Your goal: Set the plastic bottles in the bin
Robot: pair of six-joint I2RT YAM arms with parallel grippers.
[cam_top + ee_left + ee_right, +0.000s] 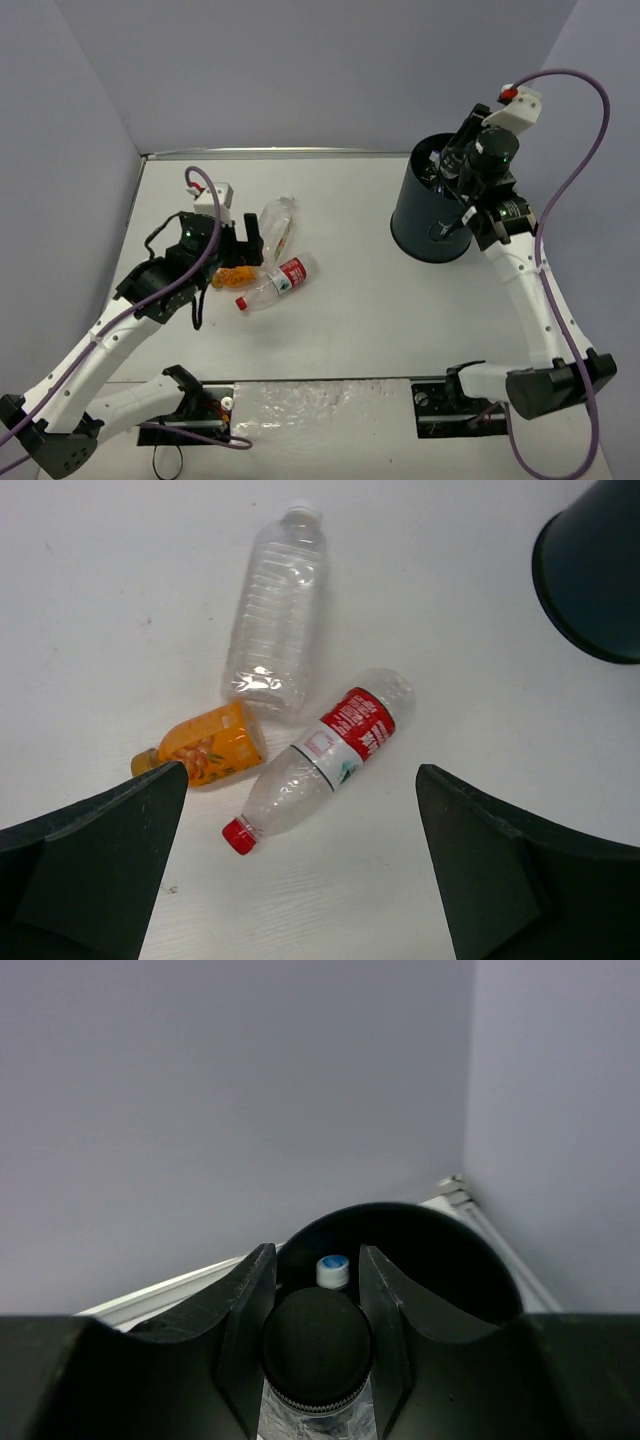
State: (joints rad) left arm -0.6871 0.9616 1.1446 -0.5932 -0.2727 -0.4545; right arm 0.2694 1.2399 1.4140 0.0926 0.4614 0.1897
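Three plastic bottles lie on the table: a clear one [278, 225] [275, 615], a red-labelled one with a red cap [280, 279] [330, 750], and an orange-filled one [235, 277] [205, 745]. My left gripper [252, 243] [300, 870] hangs open and empty above them, just left of the group. My right gripper [452, 170] [315, 1256] is shut on a clear bottle with a black cap [316, 1355] and holds it over the mouth of the dark round bin [430, 215] [480, 1260]. A bottle with a blue-topped white cap [332, 1271] stands inside the bin.
The bin stands at the back right of the white table [380, 320] and shows at the top right of the left wrist view [595, 570]. Grey walls close the table's back and sides. A metal rail [300, 152] runs along the back edge.
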